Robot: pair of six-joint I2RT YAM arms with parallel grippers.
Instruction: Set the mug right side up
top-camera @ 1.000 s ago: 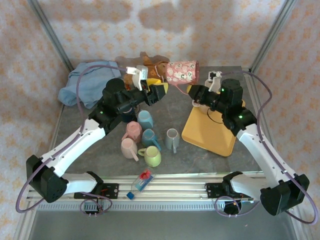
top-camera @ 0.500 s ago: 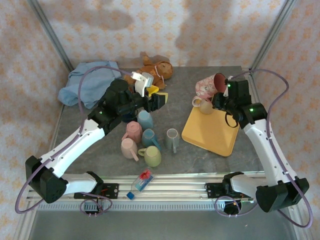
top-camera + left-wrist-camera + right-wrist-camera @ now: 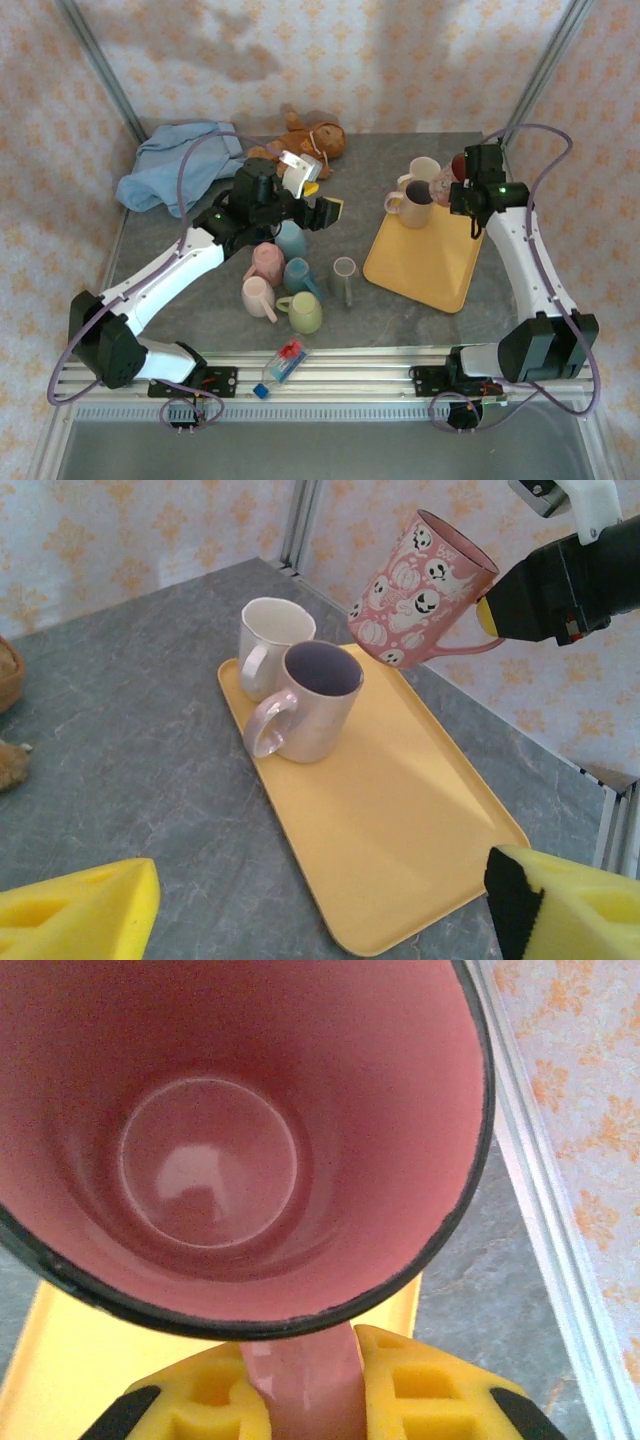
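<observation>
Lab rig — aluminium frame (image 3: 103, 70) (wallpaper backdrop (image 3: 400, 60))

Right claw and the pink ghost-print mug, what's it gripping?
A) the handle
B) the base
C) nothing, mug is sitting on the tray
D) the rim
A: the pink mug's handle is pinched between the right claw's yellow pads, and the left wrist view shows the mug hanging in the air off that claw.
</observation>
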